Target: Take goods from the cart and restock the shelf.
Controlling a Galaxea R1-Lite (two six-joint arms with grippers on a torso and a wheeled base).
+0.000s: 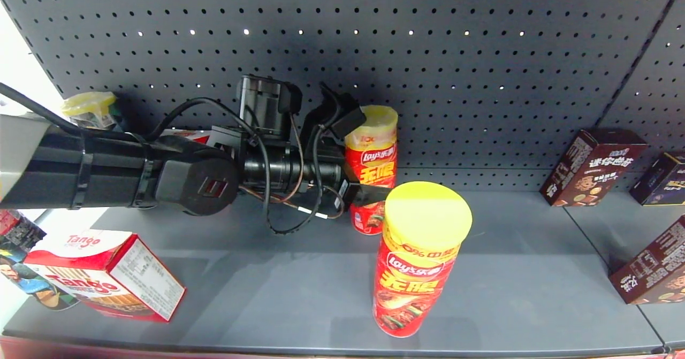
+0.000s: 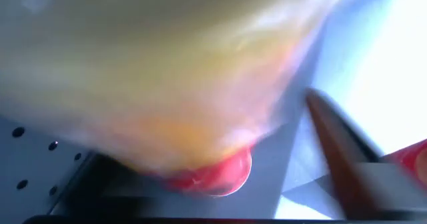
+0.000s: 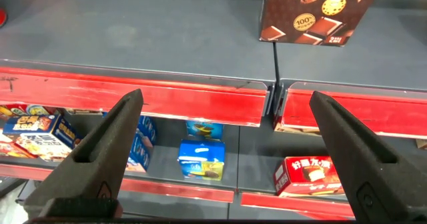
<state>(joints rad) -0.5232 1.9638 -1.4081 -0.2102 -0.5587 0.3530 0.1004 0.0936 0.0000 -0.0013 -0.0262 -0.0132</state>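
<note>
A red chip can with a yellow lid (image 1: 374,174) stands upright near the back of the grey shelf board (image 1: 267,279). My left gripper (image 1: 372,155) is open around it, one finger behind the can and one finger (image 1: 369,193) in front. The left wrist view has this can (image 2: 167,71) very close, with a slim gap to the dark finger (image 2: 340,157). A second, same-looking can (image 1: 417,257) stands upright nearer the shelf's front edge. My right gripper (image 3: 223,97) is open with nothing between its fingers, in front of the lower shelves.
A red and white wafer box (image 1: 107,273) lies at front left. Brown cookie boxes (image 1: 591,166) (image 1: 653,270) sit at right. A pegboard wall (image 1: 428,54) backs the shelf. The right wrist view shows a red price rail (image 3: 167,91), a brown box (image 3: 310,11) and blue packets (image 3: 200,157).
</note>
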